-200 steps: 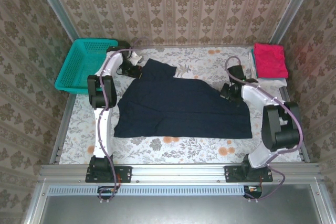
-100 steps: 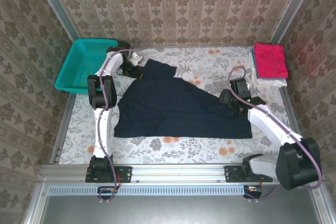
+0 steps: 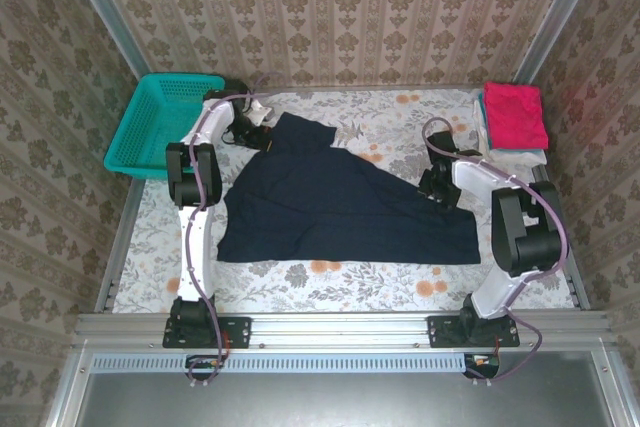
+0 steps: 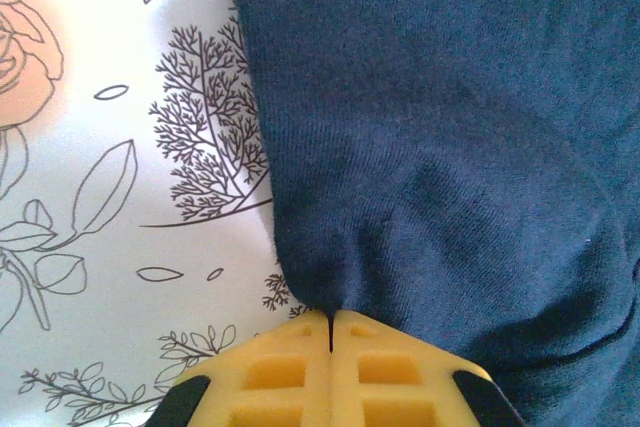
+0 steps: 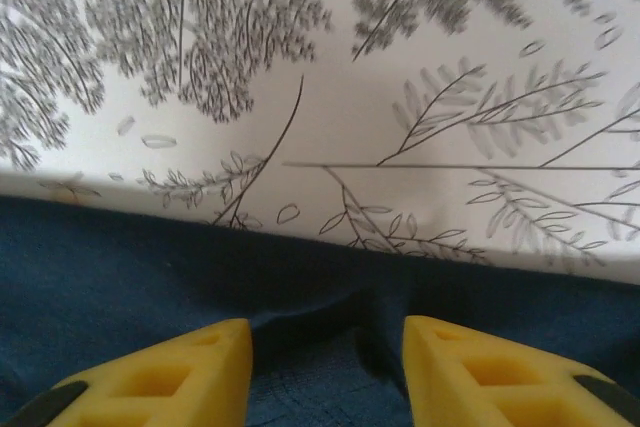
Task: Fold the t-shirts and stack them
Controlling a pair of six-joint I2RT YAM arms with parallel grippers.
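One navy t-shirt [image 3: 330, 202] is lying spread out. The left gripper [image 4: 330, 319] is pinching its edge, jaws closed; the right gripper [image 5: 326, 342] is poised at its hem, fingers [image 5: 170, 377] apart.

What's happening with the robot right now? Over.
Left gripper shut on navy shirt. Right gripper open at its edge. Pink shirt folded, far right.

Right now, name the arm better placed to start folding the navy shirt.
Left: the left gripper is shut on the navy shirt at a corner; the right gripper is open over its edge.
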